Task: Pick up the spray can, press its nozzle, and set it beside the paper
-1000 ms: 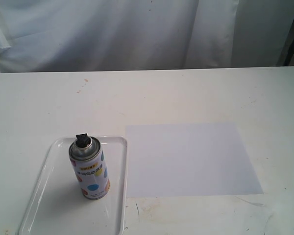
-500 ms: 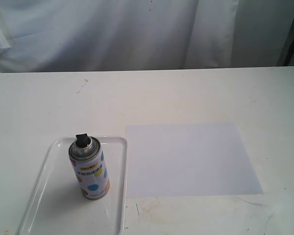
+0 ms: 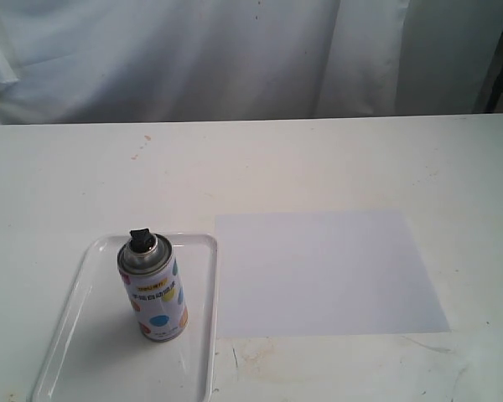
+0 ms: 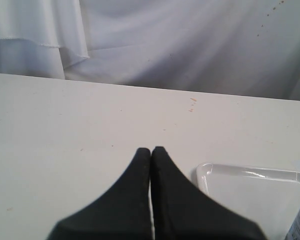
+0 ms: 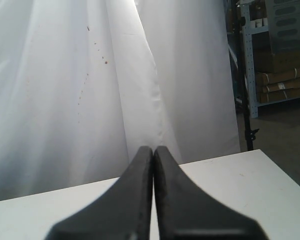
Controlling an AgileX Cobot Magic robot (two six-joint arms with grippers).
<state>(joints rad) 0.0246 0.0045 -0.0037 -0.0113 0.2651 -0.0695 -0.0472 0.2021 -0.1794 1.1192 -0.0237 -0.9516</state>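
**Spray can at rest in the tray, both claws clenched and empty**

The spray can [image 3: 153, 293] stands upright in a clear plastic tray [image 3: 82, 339] on the white table [image 3: 318, 159], with its black nozzle [image 3: 139, 238] on top. The paper [image 3: 327, 272] lies flat just beside the tray, on the right in the exterior view. The left gripper [image 4: 151, 150] and the right gripper [image 5: 153, 149] each have their fingers pressed together, grasping nothing. Neither arm shows in the exterior view.
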